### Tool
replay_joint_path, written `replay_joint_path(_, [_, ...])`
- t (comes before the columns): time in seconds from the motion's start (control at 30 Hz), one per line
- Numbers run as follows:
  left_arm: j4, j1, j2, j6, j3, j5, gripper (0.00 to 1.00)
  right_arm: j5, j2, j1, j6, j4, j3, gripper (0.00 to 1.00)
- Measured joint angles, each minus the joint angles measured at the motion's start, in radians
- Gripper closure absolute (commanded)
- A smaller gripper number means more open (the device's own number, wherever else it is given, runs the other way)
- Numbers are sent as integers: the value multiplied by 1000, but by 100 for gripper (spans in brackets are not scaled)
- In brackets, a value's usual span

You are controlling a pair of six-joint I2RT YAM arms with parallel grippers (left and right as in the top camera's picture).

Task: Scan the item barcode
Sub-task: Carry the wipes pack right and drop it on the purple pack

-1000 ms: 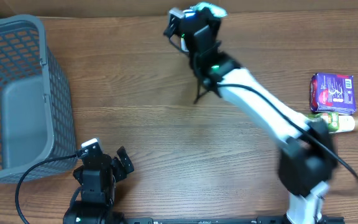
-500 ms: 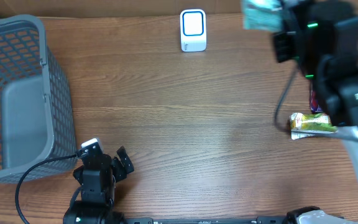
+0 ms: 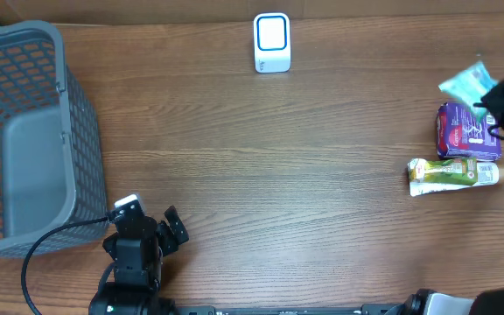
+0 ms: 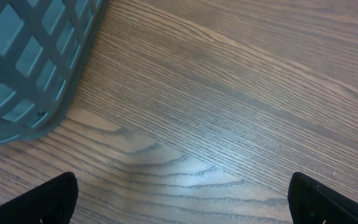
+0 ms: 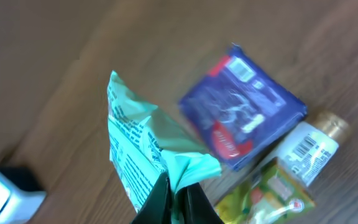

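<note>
Plainly, the teal packet (image 5: 143,149) sits pinched in the right pincer (image 5: 178,198).

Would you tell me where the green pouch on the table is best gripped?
Probably its left end, from above, pinching across the narrow width: the green pouch lies flat, lengthwise left-right, and that end is clear of the purple packet.

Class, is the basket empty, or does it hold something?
Empty: overhead, the basket shows only its bare grey floor; its left edge is cut off.
</note>
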Motion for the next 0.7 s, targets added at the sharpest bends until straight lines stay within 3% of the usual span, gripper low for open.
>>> replay_joint_path(0.17, [0, 0, 0, 0, 0, 0, 0, -3, 61, -66, 70, 124, -158, 94])
replay_joint_path(0.27, [0, 0, 0, 0, 0, 0, 0, 2, 73, -71, 99, 135, -178, 52])
replay_joint_path(0.33, [0, 0, 0, 0, 0, 0, 1, 5, 71, -69, 102, 148, -177, 34])
replay_joint_path(0.4, [0, 0, 0, 0, 0, 0, 0, 4, 71, -69, 106, 150, -177, 29])
replay_joint_path(0.63, [0, 0, 0, 0, 0, 0, 0, -38, 47, -69, 85, 94, -130, 28])
replay_joint_path(0.7, [0, 0, 0, 0, 0, 0, 0, -84, 16, -68, 46, 90, -87, 24])
